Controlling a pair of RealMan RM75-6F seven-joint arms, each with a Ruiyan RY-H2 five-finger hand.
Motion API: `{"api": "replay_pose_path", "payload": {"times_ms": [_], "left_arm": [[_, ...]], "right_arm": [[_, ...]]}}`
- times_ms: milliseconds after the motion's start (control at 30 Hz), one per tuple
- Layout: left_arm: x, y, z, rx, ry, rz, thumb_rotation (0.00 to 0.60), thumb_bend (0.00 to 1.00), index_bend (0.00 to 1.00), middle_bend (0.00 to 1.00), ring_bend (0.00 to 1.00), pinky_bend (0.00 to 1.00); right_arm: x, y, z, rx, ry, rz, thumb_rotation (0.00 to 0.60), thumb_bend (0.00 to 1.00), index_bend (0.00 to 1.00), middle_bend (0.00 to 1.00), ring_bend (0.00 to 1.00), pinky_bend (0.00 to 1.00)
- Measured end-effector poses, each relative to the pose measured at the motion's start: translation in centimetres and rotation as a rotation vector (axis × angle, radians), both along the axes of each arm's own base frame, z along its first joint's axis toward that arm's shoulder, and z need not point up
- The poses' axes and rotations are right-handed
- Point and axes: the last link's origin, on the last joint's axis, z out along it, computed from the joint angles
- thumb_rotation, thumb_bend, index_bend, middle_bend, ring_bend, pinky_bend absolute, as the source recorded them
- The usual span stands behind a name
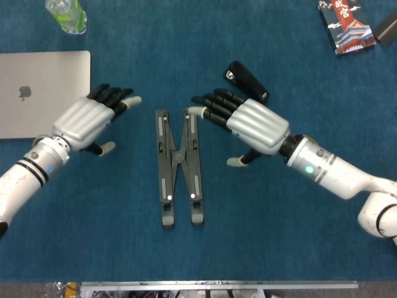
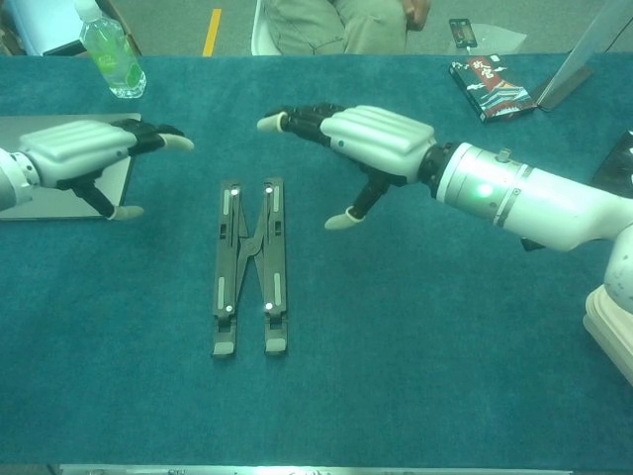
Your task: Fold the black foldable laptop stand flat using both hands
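The black, rigid, hinged metal laptop stand (image 1: 178, 166) lay collapsed between the empty, spread-fingered left hand (image 1: 85, 121) and right hand (image 1: 251, 123), likely light, stiff and pinch-prone, best taken by its outer rails.

- An office-like demo table (image 1: 298, 248) is showing, covered in blue felt.
- A closed silver laptop (image 1: 43, 93) is lying at the frame's left edge.
- A seated person (image 2: 341, 22) is appearing at the chest view's top centre.
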Motion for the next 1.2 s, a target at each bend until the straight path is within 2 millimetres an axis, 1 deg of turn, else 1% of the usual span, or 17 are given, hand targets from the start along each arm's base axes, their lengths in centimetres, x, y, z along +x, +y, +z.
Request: {"api": "replay_pose_path", "payload": {"times_ms": [167,400,500,667,833,933,1200], "left_arm": [[-0.6,0.1,1.2,0.087,-0.041,0.059,0.6,0.29,0.0,0.0,0.0,0.0],[-1.1,-0.3,3.2,0.177,-0.078,0.107,0.6,0.29,0.0,0.0,0.0,0.0],[-1.2,-0.5,3.8,0.191,-0.085,0.114,0.6,0.29,0.0,0.0,0.0,0.0],[-1.4,-0.8,4.3,0.203,-0.082,0.117,0.6,0.29,0.0,0.0,0.0,0.0],[-1.8,-0.7,4.6,0.218,-0.084,0.129,0.6,0.29,0.0,0.0,0.0,0.0],[-2.1,-0.5,5.0,0.228,-0.09,0.143,0.6,0.29,0.0,0.0,0.0,0.0],[-3.2,-0.4,5.5,0.238,-0.096,0.173,0.6,0.29,0.0,0.0,0.0,0.0]], "right_arm": [[0.8,0.2,-0.4,0.064,0.067,0.062,0.6,0.09,0.0,0.03,0.0,0.05],[2.8,0.0,-1.0,0.094,0.147,0.171,0.6,0.11,0.0,0.04,0.0,0.05],[3.9,0.1,-1.6,0.11,0.182,0.21,0.6,0.14,0.0,0.04,0.0,0.05],[5.8,0.3,-3.6,0.126,0.25,0.296,0.6,0.16,0.0,0.04,0.0,0.06],[7.3,0.4,-5.6,0.117,0.304,0.378,0.6,0.16,0.0,0.04,0.0,0.06],[8.1,0.2,-6.6,0.097,0.337,0.426,0.6,0.16,0.0,0.04,0.0,0.06],[9.2,-0.1,-9.0,0.058,0.405,0.517,0.6,0.16,0.0,0.04,0.0,0.06]]}}
